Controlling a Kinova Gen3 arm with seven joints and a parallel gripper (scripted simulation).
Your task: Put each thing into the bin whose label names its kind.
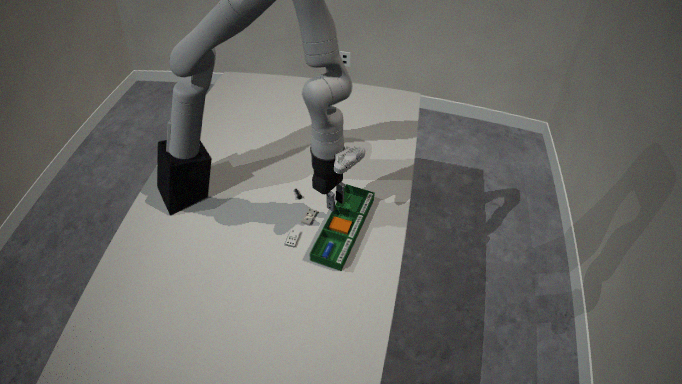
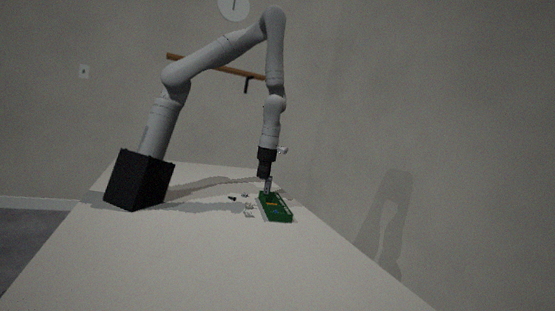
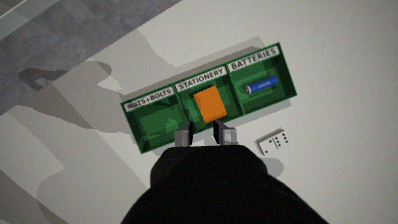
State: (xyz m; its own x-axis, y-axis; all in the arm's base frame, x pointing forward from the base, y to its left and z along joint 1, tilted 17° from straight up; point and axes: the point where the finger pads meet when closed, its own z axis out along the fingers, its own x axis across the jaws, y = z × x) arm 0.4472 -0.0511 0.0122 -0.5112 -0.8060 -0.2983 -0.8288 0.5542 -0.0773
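My gripper hangs over the near edge of the green tray, its 2 fingers about half apart with nothing between them. The tray lies on the white worktop and has 3 bins in a row, labelled NUTS+BOLTS, STATIONERY and BATTERIES.

In the wrist view, the NUTS+BOLTS bin holds nothing that I can see. The STATIONERY bin holds an orange block, lying flat and filling much of its floor. The BATTERIES bin holds 1 blue battery, lying on its side along the bin.

From the wrist view my fingers sit at the near rim of the STATIONERY bin, close to the orange block and well apart from the battery.

3 small things lie on the worktop outside the tray. A white domino with black dots lies just beside the tray's near side, and a second domino lies a little farther out. A small dark bolt lies apart from both, between my black base and the tray, in the arm's shadow.

In the exterior view the arm comes down nearly upright over the tray.
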